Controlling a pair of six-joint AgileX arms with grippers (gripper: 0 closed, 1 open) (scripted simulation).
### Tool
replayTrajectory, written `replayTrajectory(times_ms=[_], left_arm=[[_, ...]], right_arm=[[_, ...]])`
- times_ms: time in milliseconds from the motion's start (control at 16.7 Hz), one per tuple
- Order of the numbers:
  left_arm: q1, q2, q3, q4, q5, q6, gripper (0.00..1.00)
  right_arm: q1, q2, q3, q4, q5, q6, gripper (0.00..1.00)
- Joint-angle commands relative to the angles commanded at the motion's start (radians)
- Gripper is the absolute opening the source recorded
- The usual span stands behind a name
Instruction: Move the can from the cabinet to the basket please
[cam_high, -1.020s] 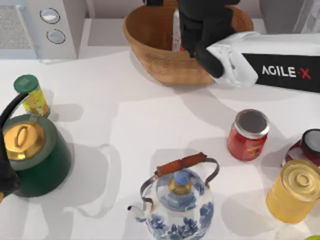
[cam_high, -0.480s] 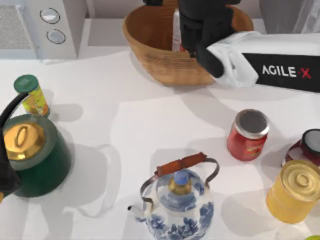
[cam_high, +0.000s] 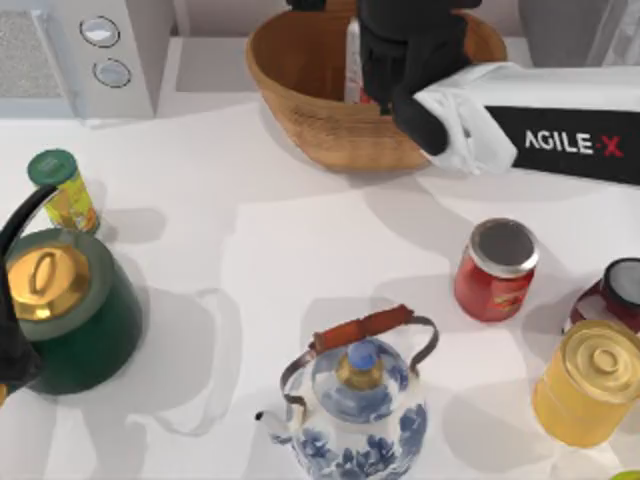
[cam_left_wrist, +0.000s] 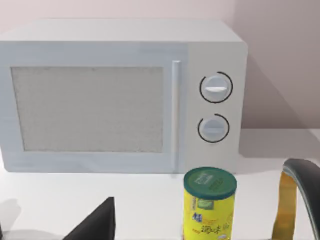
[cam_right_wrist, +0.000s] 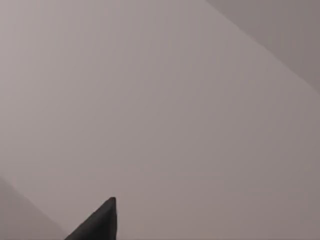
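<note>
Presently, item by item. Basket (cam_high: 320, 125): oval tan wicker bowl with ribbed sides, at the far middle of the table; its far rim is cut off by the picture edge. Contents: the can (cam_high: 352, 60), standing inside against the right arm's black wrist. Only a narrow strip of it shows, silver-white with red lettering; its top and most of its body are hidden behind the arm.

Right gripper (cam_high: 385, 60): over the basket's interior, right beside the can; its fingers are covered by the wrist housing, so whether they grip the can or stand apart cannot be told. The right wrist view gives a plain grey surface and one dark fingertip (cam_right_wrist: 102, 220).

Cabinet (cam_high: 575, 30): grey unit at the far right corner, largely cut off.

Left arm: parked at the near left edge of the table; one dark fingertip (cam_left_wrist: 97, 225) shows in its wrist view, and the gripper's state cannot be told.

Other containers, all lidded, contents unseen:
- yellow container with green cap (cam_high: 62, 190), left side, in front of the white microwave (cam_high: 90, 55)
- green pot with gold lid (cam_high: 65, 310)
- blue-and-white teapot (cam_high: 355, 405)
- red jar with silver lid (cam_high: 497, 268)
- yellow canister (cam_high: 588, 382)
</note>
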Motion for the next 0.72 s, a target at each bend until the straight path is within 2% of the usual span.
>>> replayTrajectory(times_ms=[420,720], left_arm=[[0.0,0.0,0.0,0.0,0.0,0.0,1.0],[0.0,0.0,0.0,0.0,0.0,0.0,1.0]], right_arm=[[0.0,-0.007,-0.006,-0.002,-0.002,0.0,1.0],[-0.046,-0.161,-0.123,-0.048,-0.046,0.0,1.0]])
